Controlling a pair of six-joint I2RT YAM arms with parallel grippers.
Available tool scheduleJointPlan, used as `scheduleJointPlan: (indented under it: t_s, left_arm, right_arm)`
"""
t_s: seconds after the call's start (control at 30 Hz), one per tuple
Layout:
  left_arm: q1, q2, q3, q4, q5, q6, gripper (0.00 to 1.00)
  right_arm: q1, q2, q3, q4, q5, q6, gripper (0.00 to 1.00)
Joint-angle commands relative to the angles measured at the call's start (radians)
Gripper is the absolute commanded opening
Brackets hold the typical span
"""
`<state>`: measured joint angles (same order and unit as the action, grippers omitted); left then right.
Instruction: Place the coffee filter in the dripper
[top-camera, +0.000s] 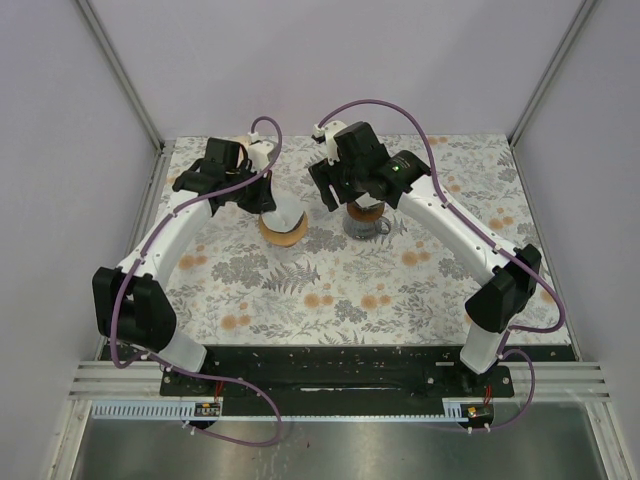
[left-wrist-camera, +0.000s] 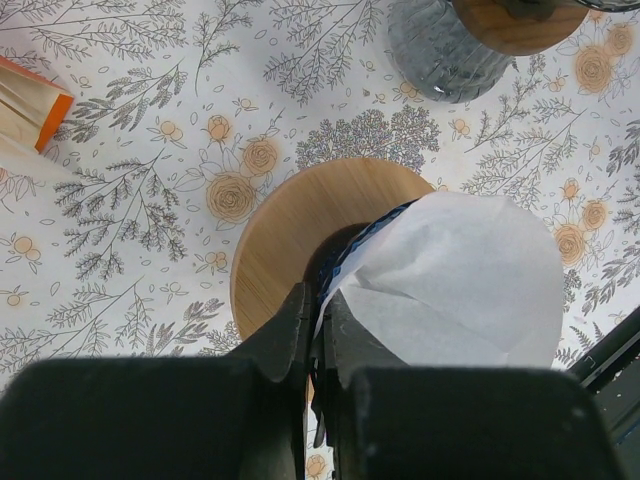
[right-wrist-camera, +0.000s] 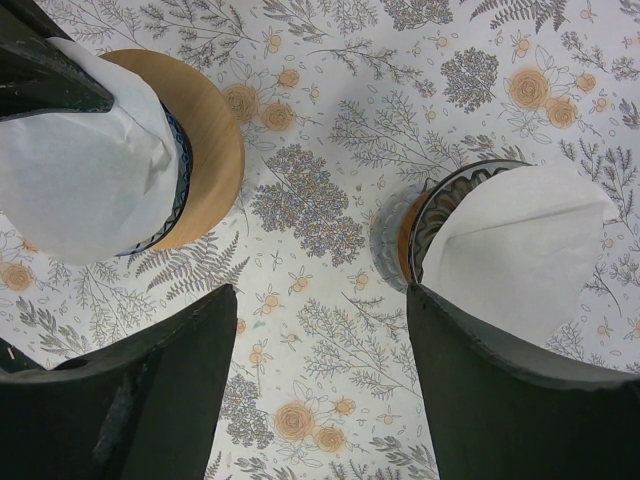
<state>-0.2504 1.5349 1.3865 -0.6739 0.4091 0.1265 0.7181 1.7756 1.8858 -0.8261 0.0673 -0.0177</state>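
Observation:
A white coffee filter (left-wrist-camera: 460, 280) sits in the dripper (left-wrist-camera: 285, 230), which has a round wooden base and a blue patterned rim. My left gripper (left-wrist-camera: 320, 305) is shut on the filter's left edge, right at the rim. From above, this dripper (top-camera: 283, 230) stands left of centre, with the left gripper (top-camera: 262, 193) at its upper left. My right gripper (right-wrist-camera: 320, 295) hangs open over the bare cloth between the two drippers, holding nothing. A second dripper (right-wrist-camera: 425, 215) at the right holds its own white filter (right-wrist-camera: 520, 250).
The second dripper rests on a glass server (left-wrist-camera: 445, 50). An orange-edged pack of filters (left-wrist-camera: 30, 110) lies on the flowered cloth at the far left. Grey walls and metal frame posts (top-camera: 120, 70) close in the table.

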Motion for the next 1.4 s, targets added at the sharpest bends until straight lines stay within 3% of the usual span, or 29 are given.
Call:
scheduleJointPlan:
  t_s: [0.0,0.13,0.27,0.63,0.77,0.83,1.13,1.37]
  left_arm:
    - [0.000,0.024,0.020,-0.021,-0.038,0.028,0.00]
    - [0.000,0.028,0.019,-0.024,-0.027,0.025,0.00]
    - [0.000,0.033,0.028,-0.029,-0.026,0.022,0.27]
    - [0.002,0.018,0.103,-0.055,-0.033,0.018,0.73]
    - [0.008,0.001,0.121,-0.055,-0.046,0.015,0.95]
    - [0.013,-0.010,0.129,-0.055,-0.052,0.013,0.99]
    - [0.091,-0.061,0.164,-0.056,-0.027,-0.019,0.99]
    - [0.195,-0.180,0.120,0.031,-0.117,-0.077,0.99]
  right_arm:
    - [-0.002,-0.015,0.007,0.038,-0.004,-0.004,0.77]
    - [-0.002,-0.016,0.007,0.033,-0.004,-0.004,0.77]
    - [-0.002,-0.016,0.007,0.028,-0.008,-0.005,0.77]
    - [0.000,-0.018,-0.004,0.025,-0.006,-0.007,0.77]
    - [-0.002,-0.018,-0.007,0.025,-0.003,-0.008,0.78]
    - [0.000,-0.018,-0.010,0.028,0.002,-0.010,0.78]
    - [-0.029,-0.047,-0.033,0.038,0.029,-0.001,0.78]
    - [-0.184,-0.174,-0.148,0.111,0.011,0.040,0.81]
